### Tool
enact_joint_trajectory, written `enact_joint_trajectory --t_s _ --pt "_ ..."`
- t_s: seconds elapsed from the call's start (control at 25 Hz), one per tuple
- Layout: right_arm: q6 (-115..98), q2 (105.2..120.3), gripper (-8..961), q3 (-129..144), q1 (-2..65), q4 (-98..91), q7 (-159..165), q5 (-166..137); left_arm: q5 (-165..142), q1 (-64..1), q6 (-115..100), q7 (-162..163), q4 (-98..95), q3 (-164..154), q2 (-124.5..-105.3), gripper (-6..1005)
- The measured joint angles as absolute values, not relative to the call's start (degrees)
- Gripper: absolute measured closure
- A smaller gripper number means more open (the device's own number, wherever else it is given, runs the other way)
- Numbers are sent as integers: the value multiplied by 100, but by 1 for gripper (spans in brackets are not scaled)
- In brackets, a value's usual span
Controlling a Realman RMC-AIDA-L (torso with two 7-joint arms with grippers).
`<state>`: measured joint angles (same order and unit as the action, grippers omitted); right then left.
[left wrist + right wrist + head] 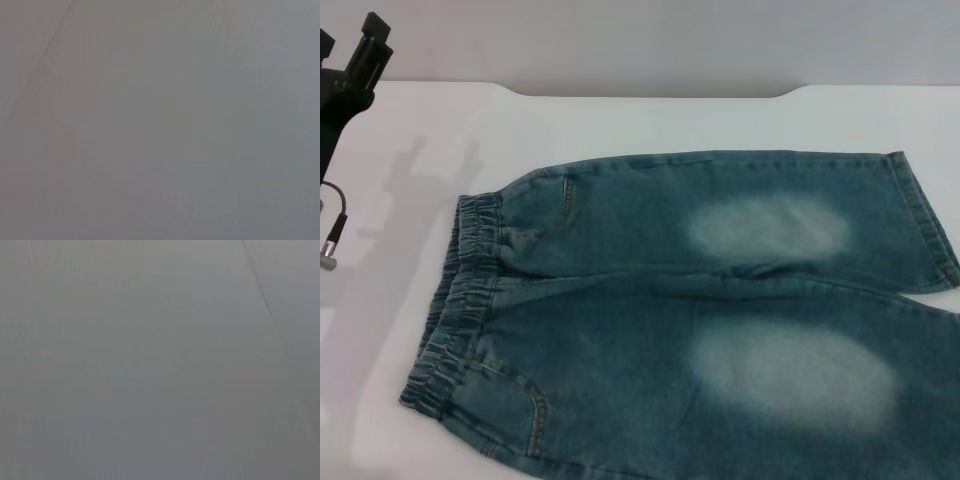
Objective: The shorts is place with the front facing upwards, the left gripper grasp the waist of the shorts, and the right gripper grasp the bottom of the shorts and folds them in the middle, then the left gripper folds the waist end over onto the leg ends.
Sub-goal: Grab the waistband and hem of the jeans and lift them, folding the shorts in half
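I see the shorts [720,310] lying flat, front up, on the white surface [620,120], waist [455,310] to the left. Denim looks soft and floppy; I'd pinch the ruffled band. Left gripper [365,50] hangs far left, fingers' state unclear; right gripper unseen.

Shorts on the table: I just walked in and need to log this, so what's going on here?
Nothing is being handled yet. The shorts lie flat, front up, on the white table, the waist toward the robot's left and the leg ends toward its right. The left claw is raised over the table's far left corner, clear of the fabric. The right claw is not in view.
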<state>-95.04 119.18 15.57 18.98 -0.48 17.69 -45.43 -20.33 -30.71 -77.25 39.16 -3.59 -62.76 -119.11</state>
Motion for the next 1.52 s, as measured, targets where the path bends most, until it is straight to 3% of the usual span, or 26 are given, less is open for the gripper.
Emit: enact_joint_trajectory --t_s 0.64,0.88,1.04,1.36,1.52 --pt "-9509 11916 493 1556 1962 -7 1765 -4544 -2028 -3111 -7656 3868 -290 -6258 -11906 184" --pt "-9288 11879 493 1626 2024 -43 1800 -4595 -2116 -3107 -7083 5007 -951 -7219 -11748 190" --pt "-9187 11867 493 1636 2063 -50 1807 -4602 -2996 -2952 -6958 6110 -2228 -7739 -11444 194" --pt "-9085 11865 493 1614 2045 -95 1814 -4606 -6338 -3175 -7575 9687 -4349 -7311 -10462 202" --pt "-9007 11865 493 1586 2047 -118 1816 -4578 -8194 -3272 -8606 11204 -5147 -6343 -10342 207"
